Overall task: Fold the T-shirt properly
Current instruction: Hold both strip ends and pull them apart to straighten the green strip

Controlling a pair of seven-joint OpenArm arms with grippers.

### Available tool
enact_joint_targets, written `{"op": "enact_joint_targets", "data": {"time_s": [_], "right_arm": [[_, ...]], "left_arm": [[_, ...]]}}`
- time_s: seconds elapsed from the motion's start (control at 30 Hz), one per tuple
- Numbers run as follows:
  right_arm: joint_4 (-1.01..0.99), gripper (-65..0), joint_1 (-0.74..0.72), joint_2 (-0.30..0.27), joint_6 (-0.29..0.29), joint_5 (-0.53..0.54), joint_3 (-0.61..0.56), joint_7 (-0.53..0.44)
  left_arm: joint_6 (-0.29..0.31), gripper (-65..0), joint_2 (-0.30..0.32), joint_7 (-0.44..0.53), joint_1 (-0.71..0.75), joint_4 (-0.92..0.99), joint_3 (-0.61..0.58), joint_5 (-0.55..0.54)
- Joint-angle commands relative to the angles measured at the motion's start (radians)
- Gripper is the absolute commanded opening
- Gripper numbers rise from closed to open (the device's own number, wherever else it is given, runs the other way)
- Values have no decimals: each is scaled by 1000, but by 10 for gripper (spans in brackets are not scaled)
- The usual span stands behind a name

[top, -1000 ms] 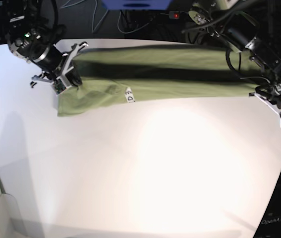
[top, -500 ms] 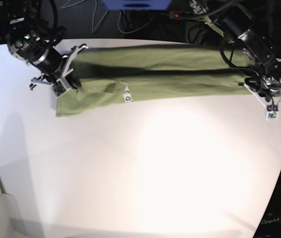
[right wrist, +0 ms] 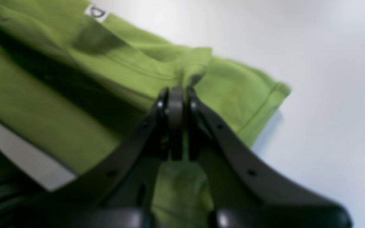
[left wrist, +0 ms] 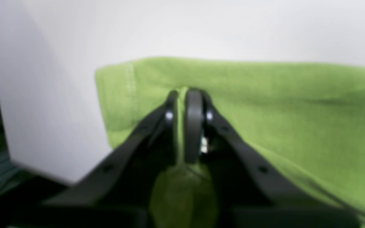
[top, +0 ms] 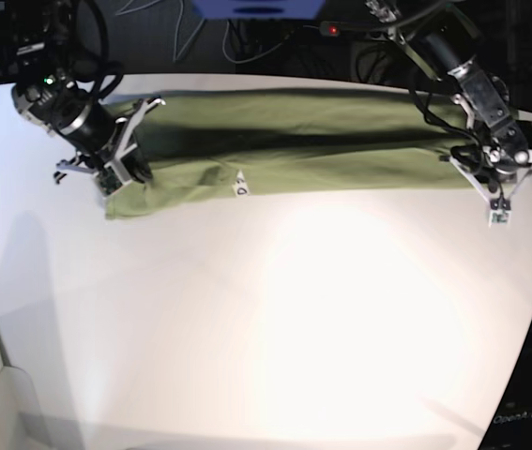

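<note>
The T-shirt (top: 303,145) is laid as a long band along the far side of the table (top: 266,328), long axis running left–right. Each end is pinched: left gripper (left wrist: 185,126) clamped on the hem end, right gripper (right wrist: 174,123) clamped on the sleeve end. Neither arm is nearer; the span is shared.
</note>
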State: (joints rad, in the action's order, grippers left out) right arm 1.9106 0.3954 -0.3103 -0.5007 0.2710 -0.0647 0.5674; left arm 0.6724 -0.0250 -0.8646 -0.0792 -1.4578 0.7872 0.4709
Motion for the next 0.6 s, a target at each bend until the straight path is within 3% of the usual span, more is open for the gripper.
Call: {"op": "enact_joint_targets", "data": {"time_s": [0.0,0.27,0.57], "right_arm": [[2,-644,-19,-7,6,1,6,-7],[-119,-644,-131,-11,-6,0,6,3],[-194,-644,-215,-34,-6,0,6,3]], "left_arm": [[26,-627,-14,-9,-11,49,-5,-21],[26,-627,-19,12,-141,171,-5,-28],[26,-627,-51,6,-241,176,1,-25]]}}
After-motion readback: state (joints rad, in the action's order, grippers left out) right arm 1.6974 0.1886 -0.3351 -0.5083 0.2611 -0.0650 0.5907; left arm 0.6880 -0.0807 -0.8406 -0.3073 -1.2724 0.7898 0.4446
